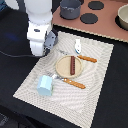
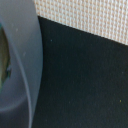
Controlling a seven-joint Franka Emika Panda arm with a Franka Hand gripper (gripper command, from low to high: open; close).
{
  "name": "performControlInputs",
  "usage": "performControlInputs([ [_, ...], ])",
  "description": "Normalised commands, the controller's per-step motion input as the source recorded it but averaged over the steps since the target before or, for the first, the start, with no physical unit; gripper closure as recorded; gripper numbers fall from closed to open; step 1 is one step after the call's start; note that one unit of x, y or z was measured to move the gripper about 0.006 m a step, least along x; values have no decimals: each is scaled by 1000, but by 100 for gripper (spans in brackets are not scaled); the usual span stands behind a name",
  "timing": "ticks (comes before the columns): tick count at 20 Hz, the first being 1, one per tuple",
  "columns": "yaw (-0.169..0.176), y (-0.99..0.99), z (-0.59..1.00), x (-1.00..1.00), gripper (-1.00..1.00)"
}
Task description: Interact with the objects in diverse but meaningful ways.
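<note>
My white arm hangs over the far-left corner of the woven placemat (image 1: 95,70), and its dark gripper (image 1: 50,42) is mostly hidden by the wrist, so I cannot tell how the fingers stand. On a tan plate (image 1: 63,69) lies a brown sausage (image 1: 73,64). A light-blue cup (image 1: 45,85) stands on the mat below the arm. The small white shaker (image 1: 78,46) lies near the mat's far edge. A grey pot (image 1: 71,8) sits on the toy stove. A grey curved part of my gripper fills one side of the wrist view, very close.
Two orange-handled utensils (image 1: 88,59) (image 1: 76,83) flank the plate. The brown stove top (image 1: 107,27) carries black burners (image 1: 89,18). Another pot (image 1: 123,17) sits at the exterior view's right edge. Black cloth (image 2: 85,85) surrounds the mat.
</note>
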Motion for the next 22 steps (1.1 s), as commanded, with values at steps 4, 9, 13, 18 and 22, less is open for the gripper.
performControlInputs([
  [4,40,0,-158,-131,100],
  [9,38,-17,-181,-145,100],
  [13,38,-54,-196,-146,100],
  [18,42,-74,-122,-145,100],
  [22,40,-60,-24,-120,100],
])
